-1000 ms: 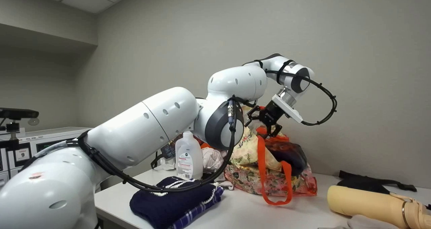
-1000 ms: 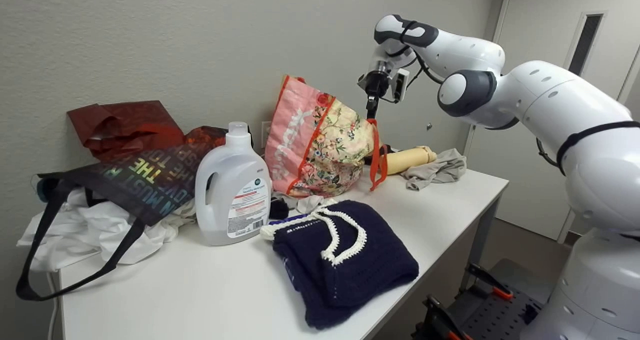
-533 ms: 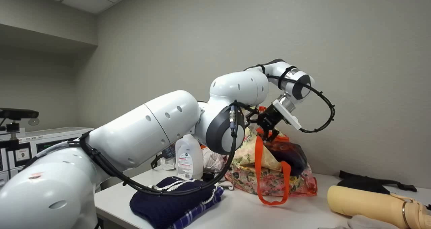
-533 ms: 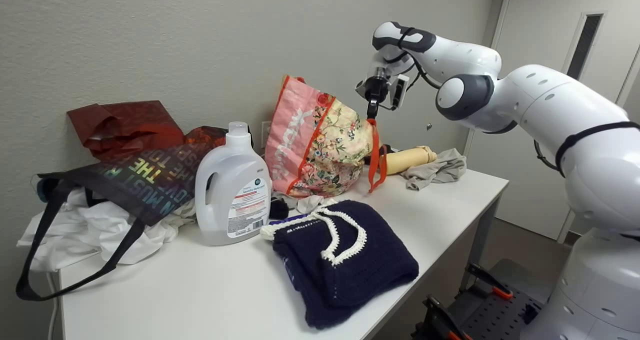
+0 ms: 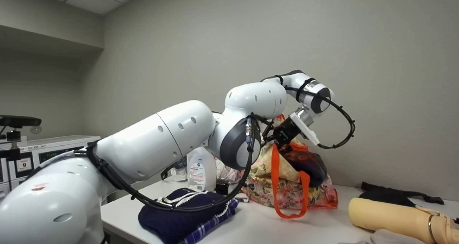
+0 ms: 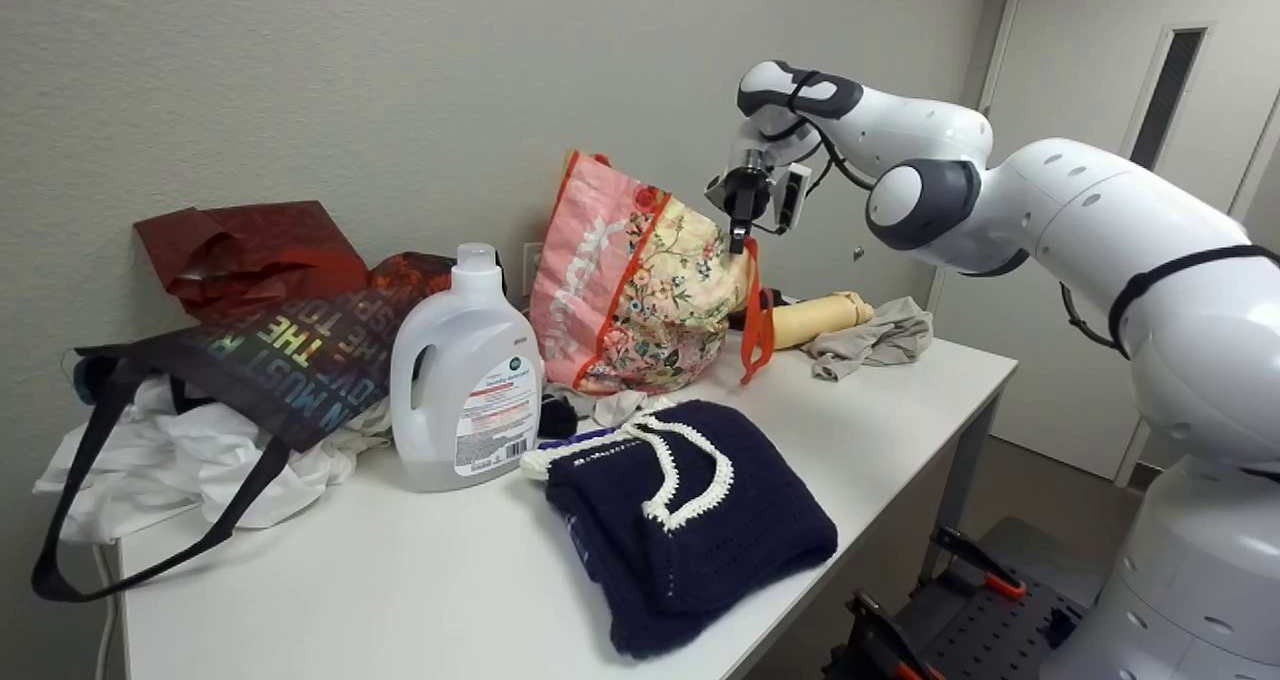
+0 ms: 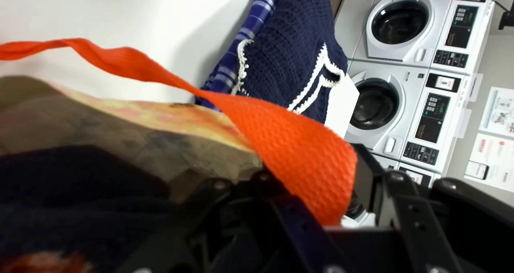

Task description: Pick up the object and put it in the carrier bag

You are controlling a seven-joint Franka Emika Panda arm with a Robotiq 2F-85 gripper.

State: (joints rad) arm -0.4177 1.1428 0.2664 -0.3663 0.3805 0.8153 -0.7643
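Observation:
The carrier bag (image 5: 265, 193), cream with a floral print, leans against the wall in both exterior views. Its mouth faces away from the camera in an exterior view (image 6: 690, 270). Dark navy cloth, the object (image 5: 306, 165), bulges from the bag's mouth; up close in the wrist view the navy cloth (image 7: 80, 172) fills the lower left, with a rust-red part (image 7: 44, 263). My gripper (image 5: 274, 146) is at the bag's upper edge, pointing down. An orange handle (image 7: 297, 152) runs between its fingers, which stand part-way apart; light shows beside the strap. The strap hides one fingertip.
A folded navy cloth with white trim (image 6: 730, 560) lies on the table near a detergent bottle (image 6: 465, 390). A tan cylinder (image 5: 391, 219) and grey cloth (image 6: 880, 335) lie beyond the bag. A black printed bag (image 6: 310, 360) slumps at the far end.
The arm has come down, bringing the gripper lower onto the bag's upper edge. Its fingers have drawn closer together. The orange handle has shifted slightly; the navy cloth in the bag looks unmoved.

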